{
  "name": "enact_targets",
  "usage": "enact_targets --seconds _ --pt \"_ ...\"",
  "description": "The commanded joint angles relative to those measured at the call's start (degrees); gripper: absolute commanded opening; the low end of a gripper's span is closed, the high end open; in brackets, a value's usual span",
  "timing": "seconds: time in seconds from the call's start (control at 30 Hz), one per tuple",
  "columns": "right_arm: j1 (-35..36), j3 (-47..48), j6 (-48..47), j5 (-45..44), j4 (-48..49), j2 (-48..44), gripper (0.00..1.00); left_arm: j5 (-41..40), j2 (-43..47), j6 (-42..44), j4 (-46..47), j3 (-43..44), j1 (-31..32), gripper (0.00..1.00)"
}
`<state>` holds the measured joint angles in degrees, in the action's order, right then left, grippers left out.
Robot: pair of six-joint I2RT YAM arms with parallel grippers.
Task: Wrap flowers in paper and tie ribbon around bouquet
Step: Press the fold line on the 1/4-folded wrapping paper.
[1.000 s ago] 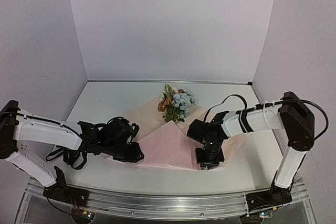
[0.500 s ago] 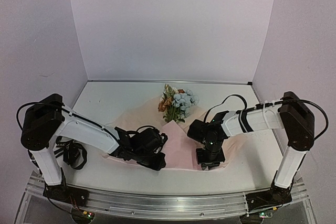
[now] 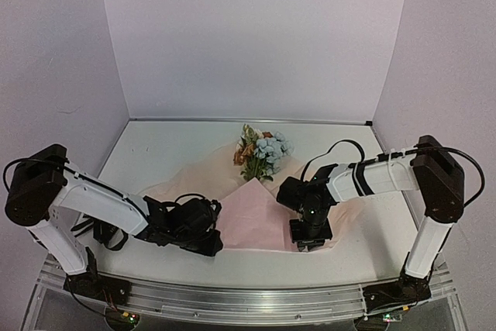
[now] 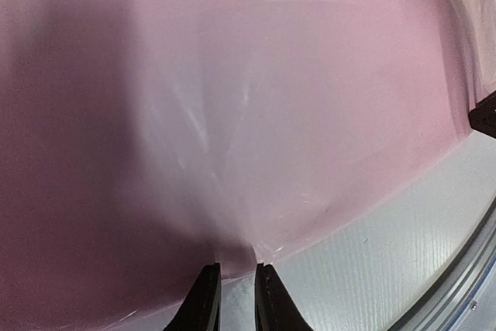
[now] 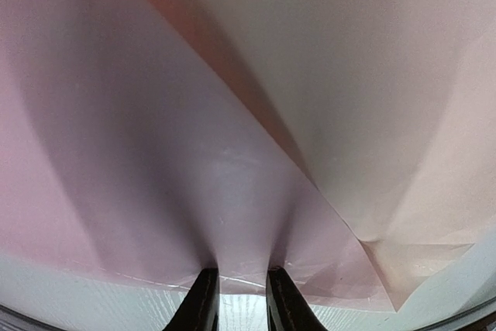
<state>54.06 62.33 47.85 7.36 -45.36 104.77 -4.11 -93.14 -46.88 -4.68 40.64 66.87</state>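
While the flowers [image 3: 262, 153] are lying at the far corner of the pink paper [image 3: 252, 218], I have the left gripper's slightly parted fingers at its near edge. The right gripper [image 5: 238, 273] is pressing on that edge farther right.

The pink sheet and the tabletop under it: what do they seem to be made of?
The paper: probably thin wrapping or tissue-like sheet, pale pink with a faint sheen. It shows soft creases, and its edge looks slightly see-through. The table: white, matte, finely textured board, perhaps plastic or laminate, though the look leaves that open.
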Motion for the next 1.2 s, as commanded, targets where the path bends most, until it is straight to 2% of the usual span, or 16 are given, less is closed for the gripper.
enact_targets --seconds 0.0,0.13,0.3,0.47,0.73,0.83,0.97,1.1,1.17 --pt "-0.4 -1.5 -0.5 -1.6 -3.8 -0.4 0.21 -5.8 3.1 -4.6 -5.6 -3.5 -0.3 0.18" --pt "-0.5 -1.8 -0.7 -1.4 -3.8 -0.6 0.21 -8.6 6.3 -9.4 -8.4 -7.1 -2.0 0.19" --pt "-0.7 -2.4 -1.0 -1.4 -3.8 -0.8 0.21 -9.6 10.9 -15.4 -12.2 -12.2 -7.7 0.2" --pt "-0.9 -2.6 -1.3 -1.3 -3.8 -1.1 0.21 -11.8 16.9 -22.5 -20.1 -15.7 -11.9 0.18" --pt "-1.7 -3.2 -1.9 -1.5 -3.8 -2.2 0.21 -13.3 23.7 -30.7 -25.4 -18.1 -12.6 0.17" --pt "-1.9 -2.8 -1.8 -0.7 -3.9 -3.5 0.21 -13.1 24.6 -28.2 -25.0 -16.9 -12.6 0.17" --pt "-2.0 -0.9 -2.2 -0.8 -6.4 -7.4 0.29 -14.0 24.2 -20.5 -25.4 -11.4 -12.6 0.19" --pt "-1.9 -1.9 -1.7 -3.8 -9.3 -13.9 0.52 -14.7 23.5 -13.3 -26.4 -4.9 -12.5 0.19" --pt "-2.0 -3.8 -0.6 -5.2 -9.5 -16.6 0.57 -14.7 23.1 -10.6 -26.6 -2.3 -12.3 0.19"
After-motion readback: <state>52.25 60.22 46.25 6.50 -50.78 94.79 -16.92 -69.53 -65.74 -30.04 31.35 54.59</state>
